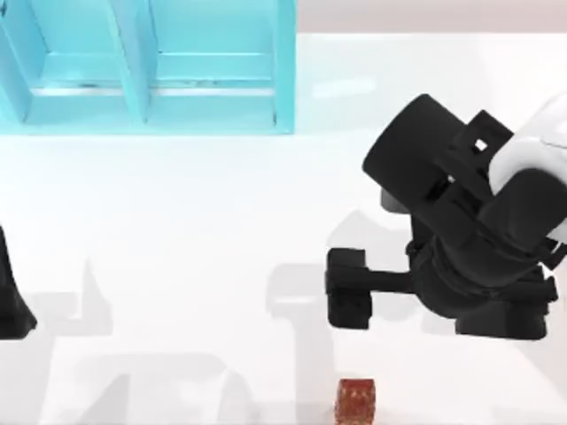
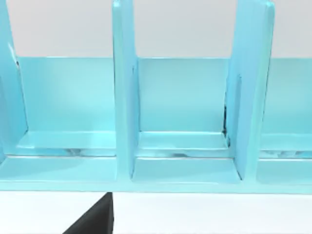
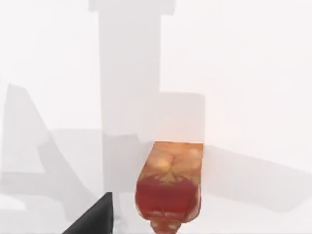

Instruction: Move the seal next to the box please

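The seal (image 1: 356, 400) is a small reddish-orange glossy block lying on the white table at the front edge, a little right of the middle. It appears close up in the right wrist view (image 3: 170, 185), with one dark fingertip (image 3: 95, 217) beside it. My right gripper (image 1: 347, 289) hangs above the table just behind the seal, open and holding nothing, clear of the seal. My left arm (image 1: 11, 297) is parked at the table's left edge. The box is at the back left.
The big teal open-fronted box stands at the back left, and its compartments (image 2: 183, 112) face the left wrist camera. White tabletop (image 1: 195, 239) stretches between the box and the seal.
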You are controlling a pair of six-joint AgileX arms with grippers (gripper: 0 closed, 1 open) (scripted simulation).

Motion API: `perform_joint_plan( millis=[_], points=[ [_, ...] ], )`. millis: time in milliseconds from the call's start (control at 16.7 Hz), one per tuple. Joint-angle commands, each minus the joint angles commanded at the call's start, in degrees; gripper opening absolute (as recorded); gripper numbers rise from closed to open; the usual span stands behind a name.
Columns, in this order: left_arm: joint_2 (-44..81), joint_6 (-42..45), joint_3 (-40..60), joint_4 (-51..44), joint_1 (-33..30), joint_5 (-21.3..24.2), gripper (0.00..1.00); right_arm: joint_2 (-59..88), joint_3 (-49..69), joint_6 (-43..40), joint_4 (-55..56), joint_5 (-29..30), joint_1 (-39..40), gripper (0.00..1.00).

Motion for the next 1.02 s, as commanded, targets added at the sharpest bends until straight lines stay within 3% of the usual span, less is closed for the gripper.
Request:
perform_joint_plan(
  millis=[420,780,1020],
  points=[
    [0.0,0.0,0.0,0.0,0.0,0.0,1.0,13.1,11.4,9.1,-10.5,0.0,9.0,1.0],
    [0.0,0.0,0.0,0.0,0.0,0.0,1.0,13.2,10.4,9.0,-9.4,0.0,8.8,1.0],
    [0.0,0.0,0.0,0.0,0.0,0.0,1.0,16.1,4.8,9.1,-0.7,0.0,8.9,1.0]
  ],
)
